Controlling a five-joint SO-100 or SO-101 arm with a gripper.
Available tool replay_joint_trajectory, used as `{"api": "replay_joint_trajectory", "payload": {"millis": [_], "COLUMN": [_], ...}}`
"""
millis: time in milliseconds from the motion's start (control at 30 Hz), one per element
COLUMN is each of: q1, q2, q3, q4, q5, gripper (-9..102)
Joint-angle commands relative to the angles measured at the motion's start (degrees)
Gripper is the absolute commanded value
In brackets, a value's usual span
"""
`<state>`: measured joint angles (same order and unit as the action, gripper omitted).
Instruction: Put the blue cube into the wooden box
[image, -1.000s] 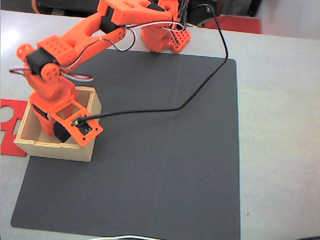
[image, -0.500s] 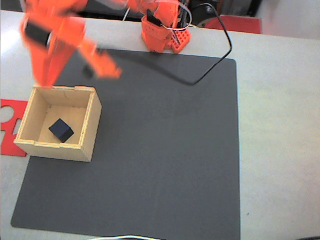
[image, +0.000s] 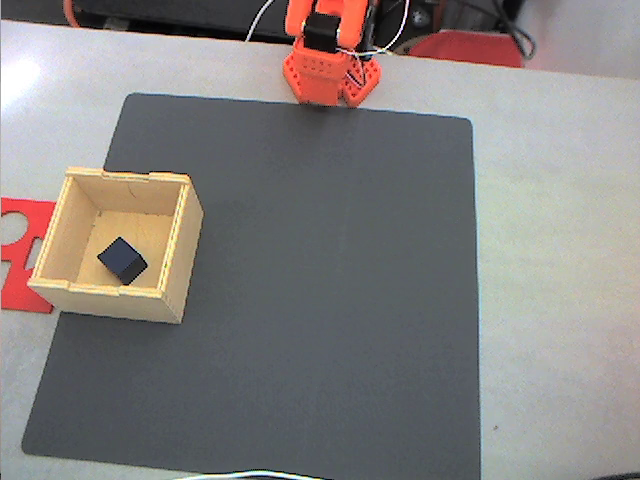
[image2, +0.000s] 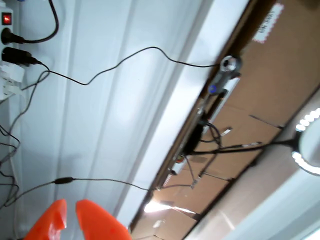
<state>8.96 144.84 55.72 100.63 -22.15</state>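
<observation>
My pincer (image2: 71, 220) is empty, fully shut, aimed up at a wall, away from the tabletop (image: 560, 250). The blue cube (image: 122, 260) sits inside the wooden box (image: 178, 240); nothing left to grasp.

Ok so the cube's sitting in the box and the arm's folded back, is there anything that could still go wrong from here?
Little, but two things stand out. The square light plywood box sits at the dark mat's left edge, overhanging the flat red cut-out piece; a bump might shift it, with the small navy-blue cube inside. Also, the orange gripper points up at loose cables in the wrist view, so a careless swing might snag one.
</observation>
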Motion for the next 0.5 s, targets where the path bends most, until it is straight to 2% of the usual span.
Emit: {"api": "replay_joint_trajectory", "payload": {"millis": [0, 200, 367, 467], "q1": [-0.4, 1.5, 2.5, 2.5], "q2": [12.9, 29.4, 41.7, 43.2], "q3": [11.4, 28.3, 49.7, 61.3], "q4": [-1.3, -2.5, -8.6, -12.7], "q5": [-3.9, -9.0, -9.2, -8.9], "gripper": [0, 0, 0, 0]}}
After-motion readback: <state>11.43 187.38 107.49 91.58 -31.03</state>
